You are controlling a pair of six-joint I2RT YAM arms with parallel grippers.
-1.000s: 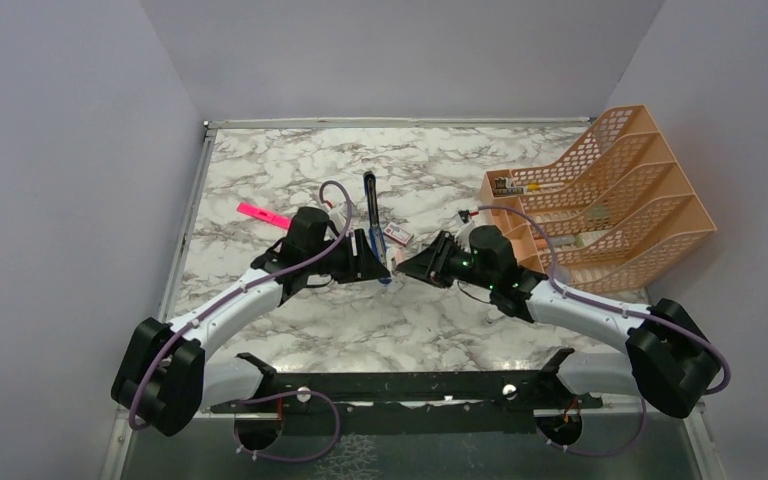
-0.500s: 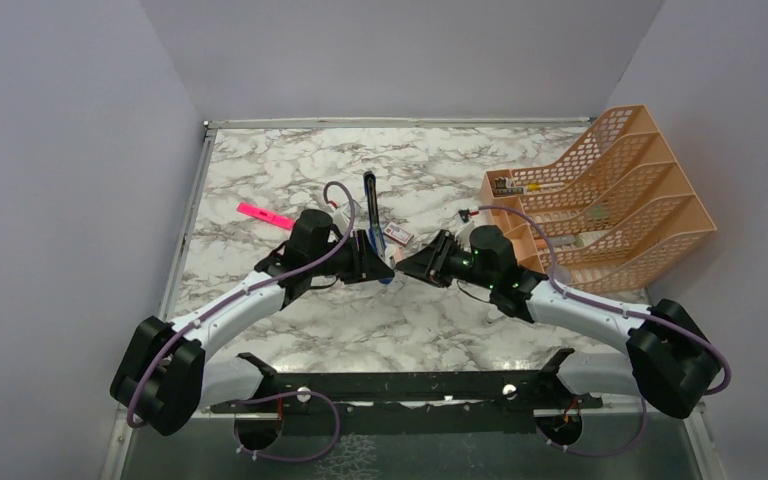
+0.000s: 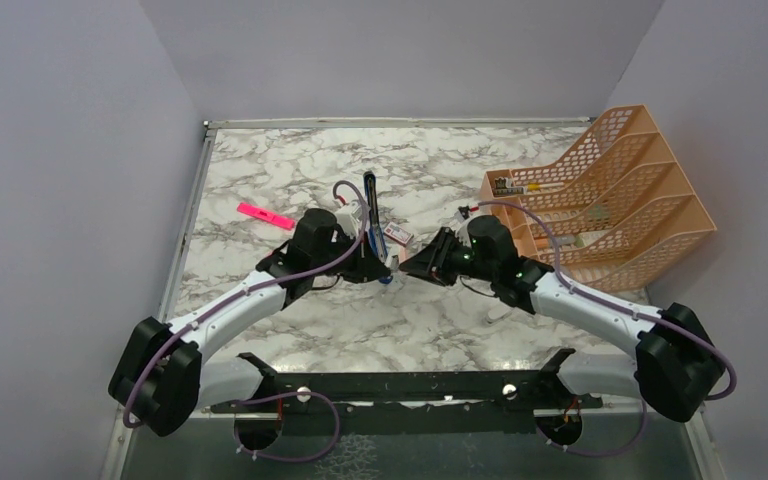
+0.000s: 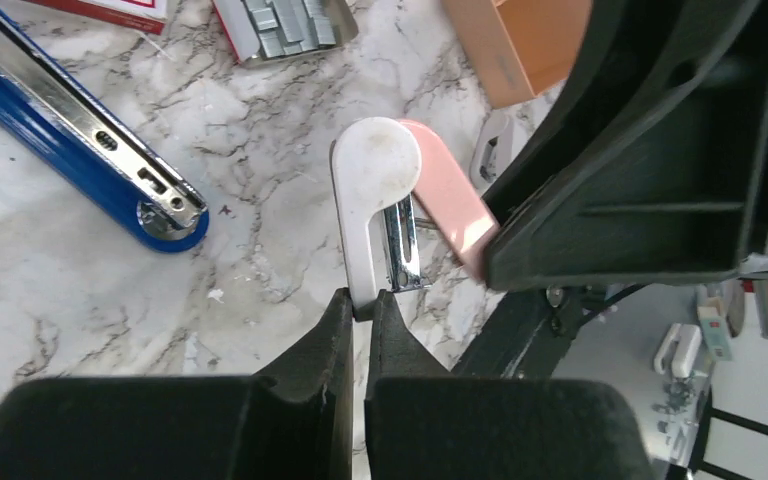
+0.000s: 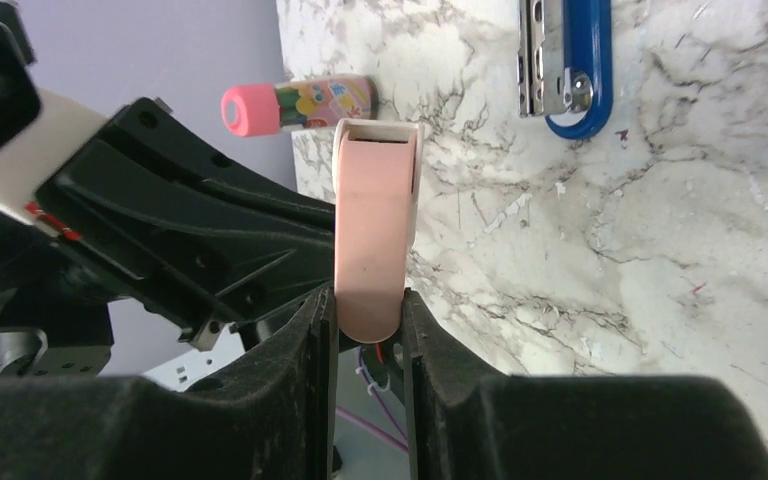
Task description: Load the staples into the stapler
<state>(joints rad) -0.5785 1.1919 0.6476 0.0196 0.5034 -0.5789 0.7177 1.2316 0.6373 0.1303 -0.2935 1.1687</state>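
Left gripper [image 4: 358, 302] newly onto white piece [image 4: 365, 175]

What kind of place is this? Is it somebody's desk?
Probably a robot lab, set up like a desk: plain walls box in a marble table, two robot arms are bolted on, with a paper tray and stapler.

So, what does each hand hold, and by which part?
Left hand: flat white plastic piece, by its narrow end. Right hand: pink plastic bar, by its rounded end.
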